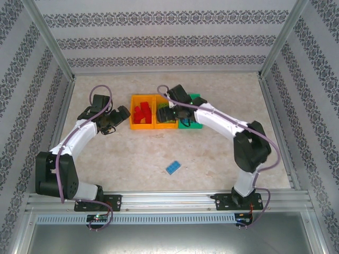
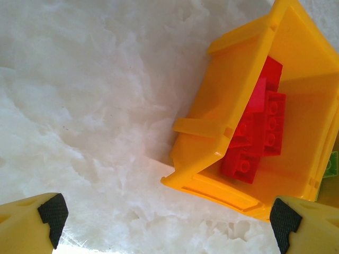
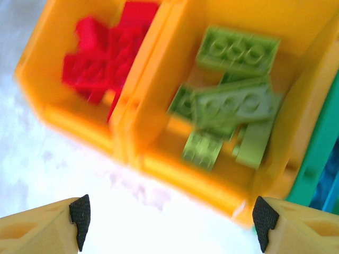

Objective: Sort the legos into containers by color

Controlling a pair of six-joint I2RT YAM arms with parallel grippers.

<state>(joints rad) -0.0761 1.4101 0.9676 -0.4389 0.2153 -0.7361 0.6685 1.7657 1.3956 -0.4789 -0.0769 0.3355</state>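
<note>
The left tool (image 2: 168,216) gapes empty beside the orange plastic bin (image 2: 212,127) of red bricks (image 2: 259,132); the right tool (image 3: 172,214), likewise apart, hangs over the second orange bin (image 3: 175,169) of lime bricks (image 3: 233,100). A flat blue studded brick (image 1: 173,168) lies on the pale surface (image 1: 132,153), well apart from both; an off-centre pinch could skid it

You're looking at a pale marbled tabletop (image 1: 137,153). In the left wrist view the surface (image 2: 95,106) reads as white and cloudy, and in the right wrist view it (image 3: 32,159) is blurred. A far wall (image 1: 169,37), left wall (image 1: 26,79) and right wall (image 1: 312,95) carry bands of dark ornamental pattern on white. Slanting aluminium posts (image 1: 50,39) stand at the far corners. Along the near edge runs a metal rail (image 1: 169,199), then a slotted strip (image 1: 169,218) and a grey sheet (image 1: 169,238).
</note>
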